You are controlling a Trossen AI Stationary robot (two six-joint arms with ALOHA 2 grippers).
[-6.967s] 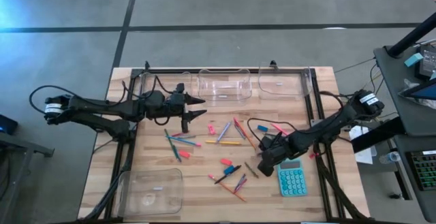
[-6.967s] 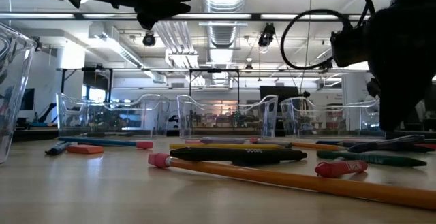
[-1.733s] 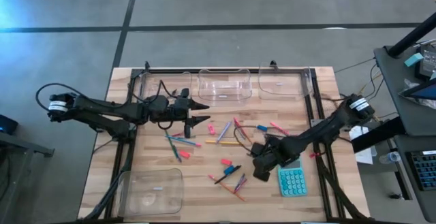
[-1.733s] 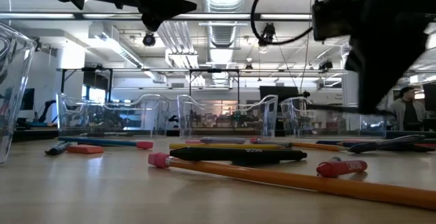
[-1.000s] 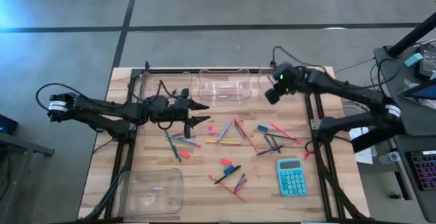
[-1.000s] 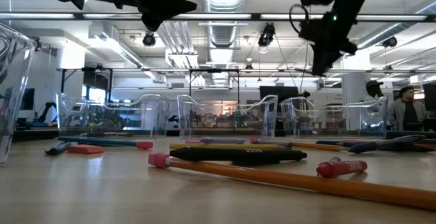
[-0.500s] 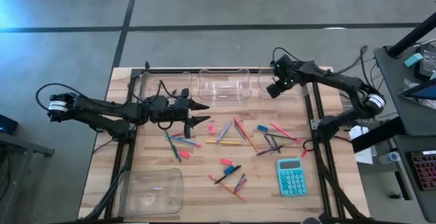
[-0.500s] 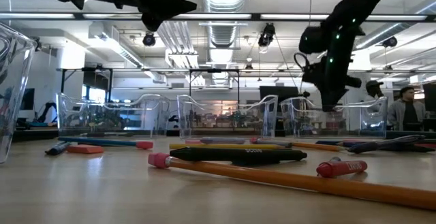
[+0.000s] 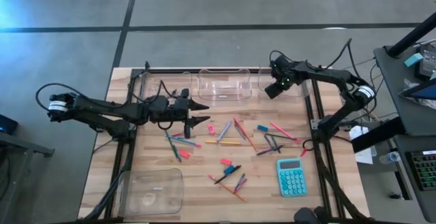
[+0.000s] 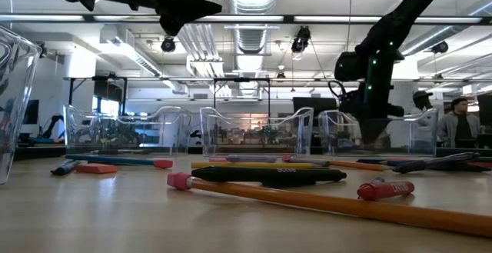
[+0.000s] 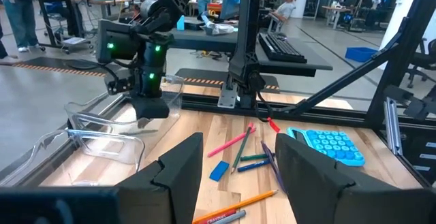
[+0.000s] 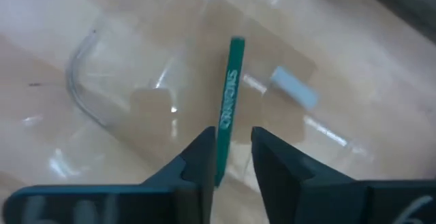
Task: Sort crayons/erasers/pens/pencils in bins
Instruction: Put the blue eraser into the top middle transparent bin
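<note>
Green crayon-like stick (image 12: 229, 101) below right gripper (image 12: 230, 157) fingers, released, in clear plastic bin (image 9: 291, 86).
Left gripper (image 9: 197, 112) idle, spread apart.

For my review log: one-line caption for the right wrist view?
Right gripper with its dark fingers opening above a green printed stick in a clear plastic bin.
</note>
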